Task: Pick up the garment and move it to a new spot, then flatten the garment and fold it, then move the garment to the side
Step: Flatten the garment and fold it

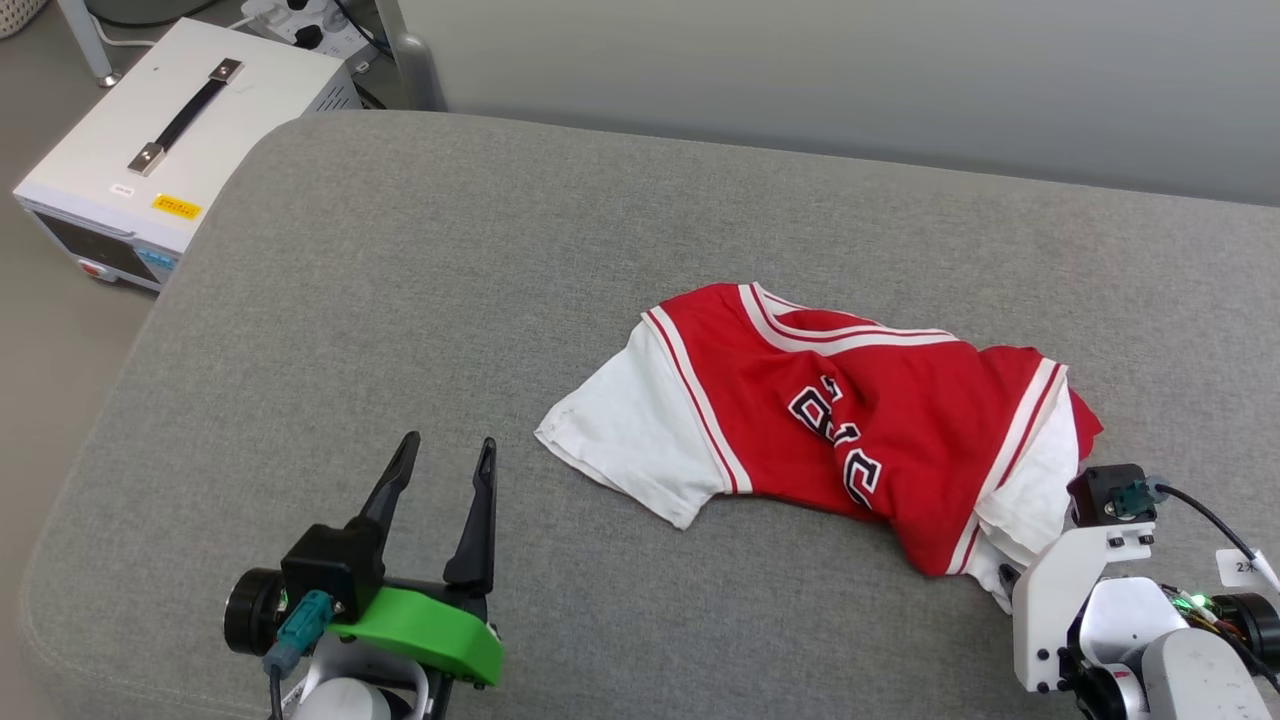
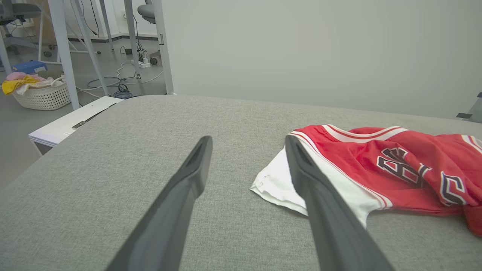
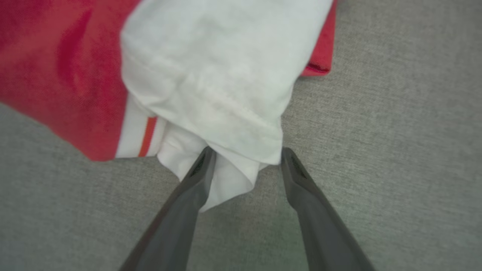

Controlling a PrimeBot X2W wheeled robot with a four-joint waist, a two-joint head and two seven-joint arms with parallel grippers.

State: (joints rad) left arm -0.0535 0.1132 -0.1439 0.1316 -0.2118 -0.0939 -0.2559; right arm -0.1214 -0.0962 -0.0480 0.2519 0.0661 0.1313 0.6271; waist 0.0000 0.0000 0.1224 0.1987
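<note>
Left gripper [image 1: 449, 440]: near left, over bare upholstery; jaws apart, nothing between them.
Right gripper [image 3: 247, 149]: near right; jaws apart, straddling the white sleeve hem at the garment's near right corner, not clamped on it.
Wrist tag [image 1: 1245, 568]: white, on the right arm; starts "2", rest unreadable.
Garment [image 1: 880, 420]: right of centre on the grey upholstered surface [image 1: 400, 300], crumpled. Red body, white sleeves, white-and-red striped neckband on the far side, left sleeve spread flat.
Chest print: black, white-outlined characters, creased; cannot be read whole.
White box [image 1: 180, 130]: far left on the floor; black strap handle, yellow sticker too small to read.
</note>
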